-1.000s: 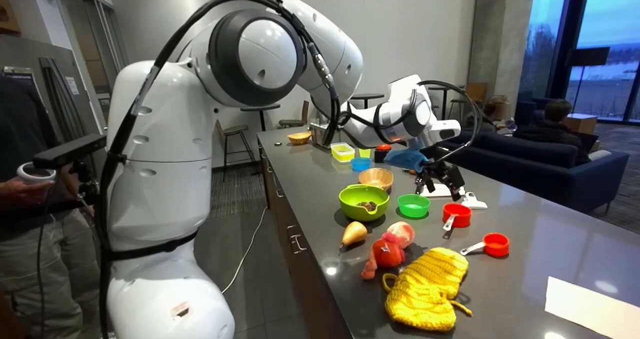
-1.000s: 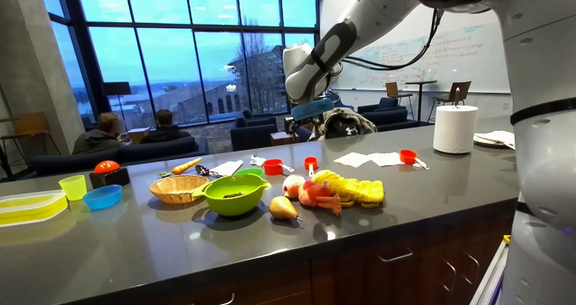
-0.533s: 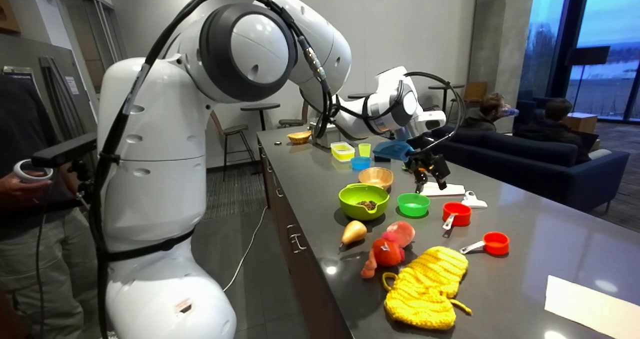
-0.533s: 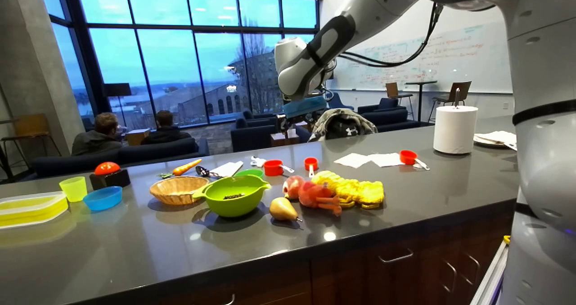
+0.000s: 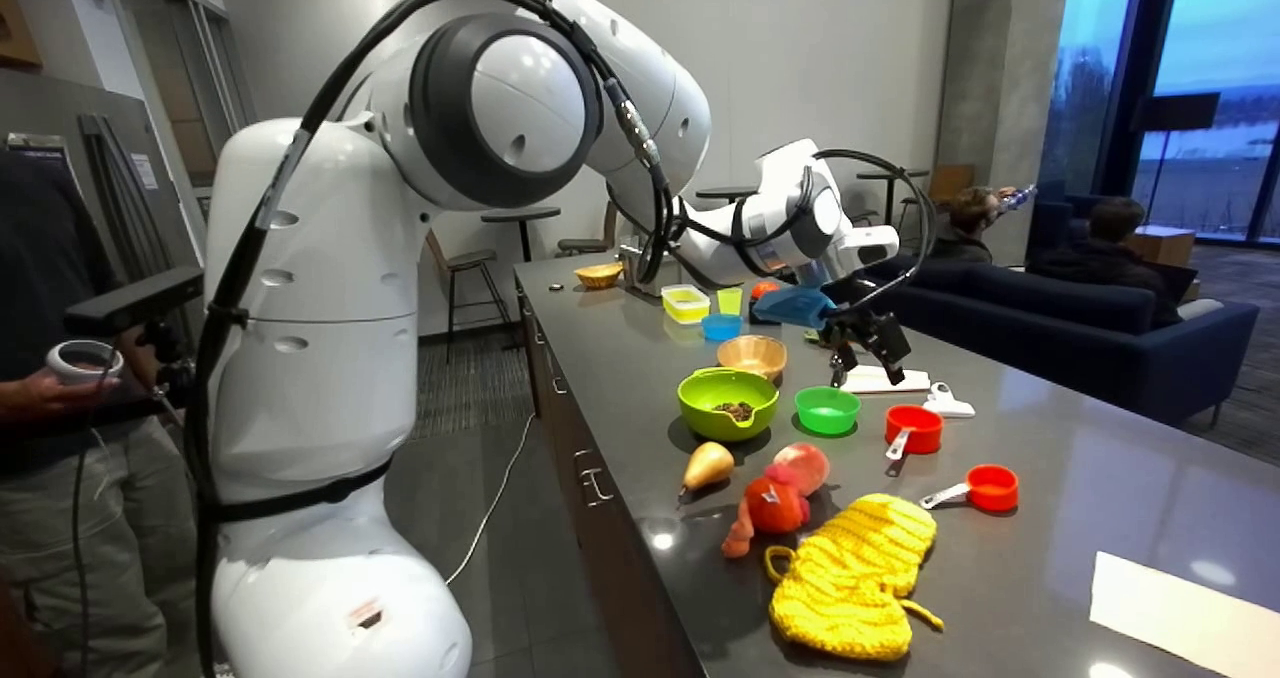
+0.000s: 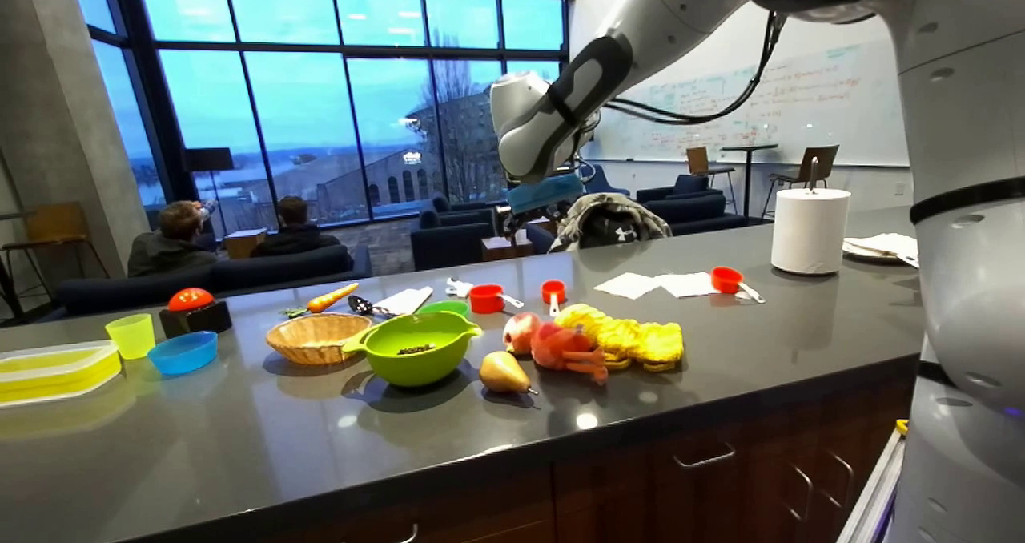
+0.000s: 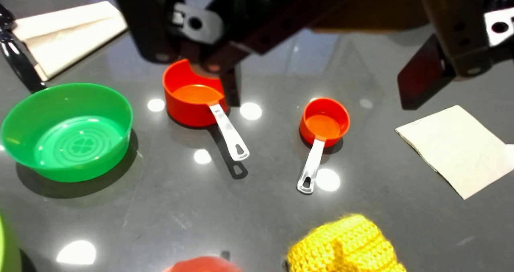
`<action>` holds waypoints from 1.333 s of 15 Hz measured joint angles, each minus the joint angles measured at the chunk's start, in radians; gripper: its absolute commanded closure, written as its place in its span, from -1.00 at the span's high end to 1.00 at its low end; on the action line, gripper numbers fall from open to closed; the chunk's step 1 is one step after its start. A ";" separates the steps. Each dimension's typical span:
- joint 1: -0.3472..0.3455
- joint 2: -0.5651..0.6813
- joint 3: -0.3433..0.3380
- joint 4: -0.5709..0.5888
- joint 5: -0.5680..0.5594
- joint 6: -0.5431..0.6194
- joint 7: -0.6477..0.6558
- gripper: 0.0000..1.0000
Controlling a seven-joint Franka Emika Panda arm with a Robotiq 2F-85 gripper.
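Gripper (image 5: 866, 376) has drifted slightly left in both exterior views compared with a second ago, and a seated person (image 5: 965, 248) in the background now has a bottle (image 5: 1018, 198) lifted high. Stuff on the counter (image 5: 1050, 438) hasn't budged. Fingers (image 7: 417, 83) are spread wide apart, hanging in the air over the counter.

Annoying bit: in the wrist view the left finger blocks the far right part of the larger red measuring cup (image 7: 186, 107), though an exterior view shows the two apart. Lime green pouring bowl (image 5: 700, 420) is chopped to a sliver at the left edge of the wrist view, the yellow knitted piece (image 7: 345, 248) runs off the bottom, and a rounded red thing (image 7: 202, 266) beside it is too cut off to name. Can't make out what the pale flat thing (image 7: 70, 35) at far left is either.

Anyway, the cups: larger one sits upright just right of the green bowl (image 7: 72, 171), with the smaller red measuring cup (image 7: 323, 123) farther right. Both are round and bright red, kinda orange inside, with silvery handles slotted at the tip. Bigger one's handle leans near right and throws a crisp shadow; the smaller one's goes near left.
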 measured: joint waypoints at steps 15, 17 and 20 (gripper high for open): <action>0.016 0.265 -0.043 0.175 -0.015 0.002 0.095 1.00; 0.017 0.266 -0.044 0.180 -0.015 -0.001 0.095 1.00; 0.017 0.267 -0.046 0.178 -0.014 0.000 0.094 1.00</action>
